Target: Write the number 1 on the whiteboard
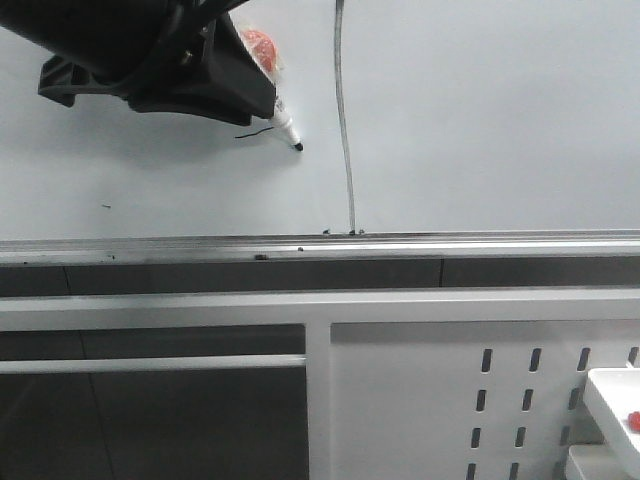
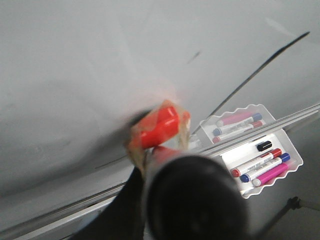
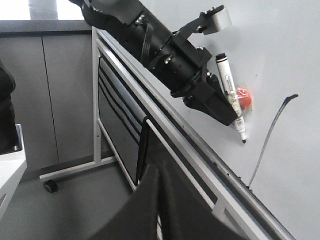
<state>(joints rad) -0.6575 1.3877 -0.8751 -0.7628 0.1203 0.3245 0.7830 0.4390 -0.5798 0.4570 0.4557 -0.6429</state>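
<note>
The whiteboard fills the upper front view. The number 1 is a thin dark, slightly bowed stroke running from the top edge down to the rail; it also shows in the left wrist view and the right wrist view. My left gripper is shut on a white marker with a red wrapped piece at the jaws. The marker's black tip is at the board, left of the stroke; I cannot tell whether it touches. My right gripper is shut and empty, away from the board.
A silver rail runs along the board's lower edge. Below it stands a white panel with slotted holes. A white tray holds several markers. A short dark mark lies beside the marker. The stand's caster rests on the floor.
</note>
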